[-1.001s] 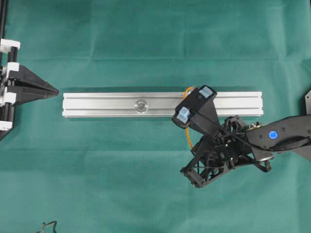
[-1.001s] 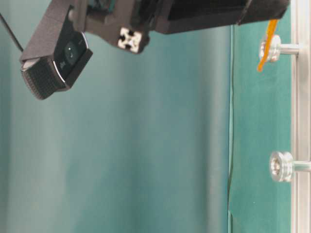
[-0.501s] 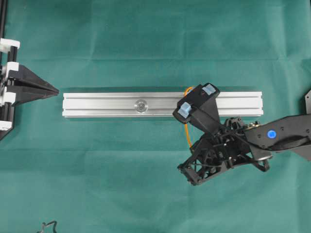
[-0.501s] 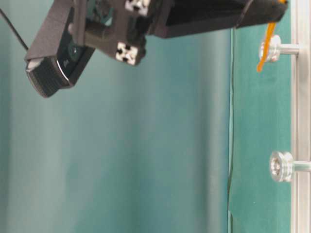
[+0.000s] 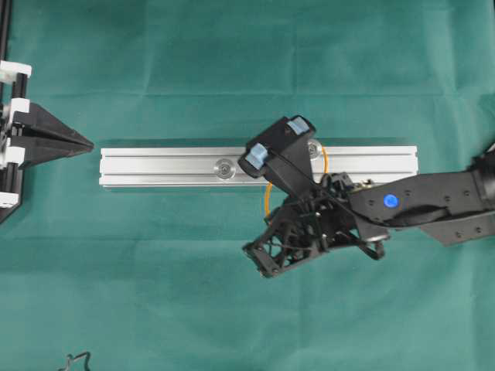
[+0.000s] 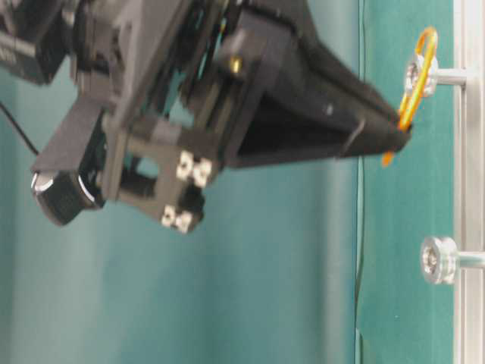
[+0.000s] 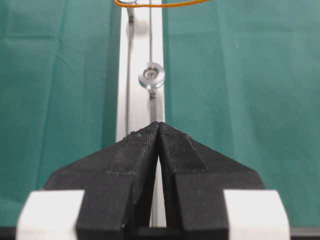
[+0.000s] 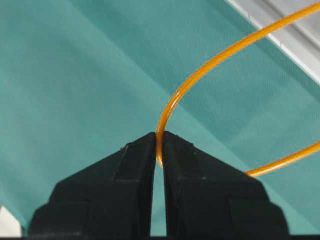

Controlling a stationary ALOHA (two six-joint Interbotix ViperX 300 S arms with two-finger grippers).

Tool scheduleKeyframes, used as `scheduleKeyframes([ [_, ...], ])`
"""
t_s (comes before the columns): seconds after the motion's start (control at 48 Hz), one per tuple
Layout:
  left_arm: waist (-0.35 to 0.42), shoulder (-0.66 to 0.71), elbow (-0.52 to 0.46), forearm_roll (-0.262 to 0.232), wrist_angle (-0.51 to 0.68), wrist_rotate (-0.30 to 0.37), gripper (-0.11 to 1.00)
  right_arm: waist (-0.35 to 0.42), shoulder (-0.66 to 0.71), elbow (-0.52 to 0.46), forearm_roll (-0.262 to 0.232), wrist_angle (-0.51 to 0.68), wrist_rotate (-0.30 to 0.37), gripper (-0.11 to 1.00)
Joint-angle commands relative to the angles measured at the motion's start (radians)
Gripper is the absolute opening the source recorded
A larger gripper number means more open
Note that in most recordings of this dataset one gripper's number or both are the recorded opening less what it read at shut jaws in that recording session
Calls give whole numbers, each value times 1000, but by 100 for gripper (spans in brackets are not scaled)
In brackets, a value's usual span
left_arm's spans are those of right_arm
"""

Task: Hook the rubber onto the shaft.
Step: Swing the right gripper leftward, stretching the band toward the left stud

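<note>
The orange rubber (image 8: 210,62) is pinched at one bend between the tips of my right gripper (image 8: 160,134), which is shut on it. Seen from table level, the right gripper (image 6: 402,133) holds the rubber (image 6: 415,91) just off the rail, and its far end rings the head of one shaft (image 6: 420,72). From overhead the rubber (image 5: 266,197) runs off the rail's near side under my right wrist. A second shaft (image 5: 224,168) stands bare on the aluminium rail (image 5: 155,166). My left gripper (image 5: 89,144) is shut and empty, just off the rail's left end.
The green cloth (image 5: 232,309) covers the whole table. My right arm (image 5: 402,202) lies across the right side, near the rail's right end. A black cable (image 5: 76,362) curls at the front left edge. The bare shaft (image 7: 151,76) stands ahead of my left gripper (image 7: 159,123).
My right gripper has moved left along the rail, still shut on the rubber, which now rings the shaft head instead of hanging beside it. The left gripper has not moved.
</note>
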Motion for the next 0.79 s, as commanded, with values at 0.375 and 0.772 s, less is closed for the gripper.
scheduleKeyframes([
  [0.375, -3, 5, -34, 3, -6, 2, 0, -64, 43, -95, -17, -38, -25, 7],
  [0.772, -3, 3, -35, 2, -6, 2, 0, -114, 112, -155, -20, -57, -54, 7],
])
